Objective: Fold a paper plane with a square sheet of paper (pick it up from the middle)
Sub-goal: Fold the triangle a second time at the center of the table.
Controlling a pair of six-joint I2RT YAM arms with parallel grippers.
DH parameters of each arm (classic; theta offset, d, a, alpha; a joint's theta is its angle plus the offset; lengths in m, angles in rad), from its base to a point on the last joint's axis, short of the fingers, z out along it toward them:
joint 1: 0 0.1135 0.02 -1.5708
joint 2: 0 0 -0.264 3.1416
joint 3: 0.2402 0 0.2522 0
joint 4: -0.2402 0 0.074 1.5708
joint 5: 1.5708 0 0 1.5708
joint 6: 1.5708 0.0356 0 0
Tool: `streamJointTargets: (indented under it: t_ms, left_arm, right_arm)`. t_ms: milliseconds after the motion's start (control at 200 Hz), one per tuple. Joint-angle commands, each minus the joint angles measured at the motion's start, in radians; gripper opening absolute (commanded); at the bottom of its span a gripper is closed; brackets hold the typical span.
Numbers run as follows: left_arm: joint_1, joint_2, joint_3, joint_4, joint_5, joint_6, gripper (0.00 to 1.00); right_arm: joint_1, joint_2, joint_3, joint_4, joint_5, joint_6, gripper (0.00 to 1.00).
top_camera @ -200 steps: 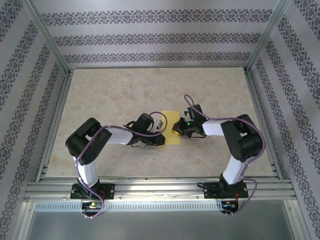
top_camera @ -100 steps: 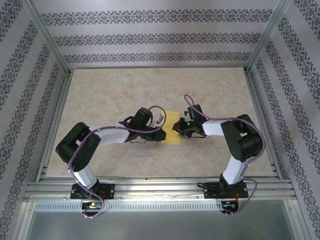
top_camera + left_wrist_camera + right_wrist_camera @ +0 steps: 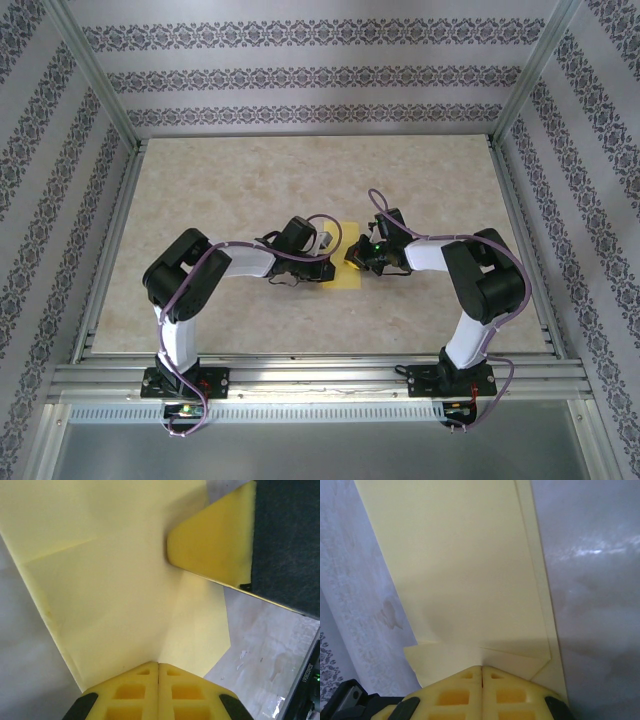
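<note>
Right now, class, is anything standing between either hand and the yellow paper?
Nothing visible is. The left hand and the right hand are both shut, with their tips right at the paper, which lies on the table. One hand comes in from each side.

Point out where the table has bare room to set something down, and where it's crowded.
Bare: the wide far strip of the beige marbled table below the patterned back wall, and the near strip along the metal front rail. Crowded: the centre, where the left gripper and right gripper meet on the folded yellow paper sheet.
</note>
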Motion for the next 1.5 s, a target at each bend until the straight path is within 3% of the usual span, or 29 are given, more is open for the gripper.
streamJointTargets:
  t_ms: [0, 230, 330, 505, 1149, 1494]
  left_arm:
    - [0.01, 0.015, -0.049, -0.031, -0.023, 0.013, 0.0]
    - [0.009, 0.019, -0.085, -0.002, -0.015, 0.004, 0.0]
    - [0.01, 0.02, -0.083, -0.002, -0.014, 0.004, 0.0]
    - [0.01, 0.019, -0.081, 0.0, -0.016, 0.003, 0.0]
    - [0.009, 0.02, -0.093, -0.003, -0.011, 0.007, 0.0]
    - [0.01, 0.015, -0.098, 0.003, -0.005, 0.004, 0.0]
  right_arm:
    - [0.006, 0.0, 0.002, -0.072, 0.031, -0.027, 0.0]
    - [0.07, -0.093, 0.007, -0.049, 0.029, -0.053, 0.0]
    - [0.097, -0.067, 0.02, -0.043, -0.001, -0.047, 0.0]
    - [0.102, -0.021, -0.013, -0.023, 0.055, -0.01, 0.0]
    - [-0.113, 0.052, -0.013, 0.019, 0.001, -0.031, 0.0]
    - [-0.176, 0.044, 0.014, 0.003, 0.005, -0.05, 0.0]
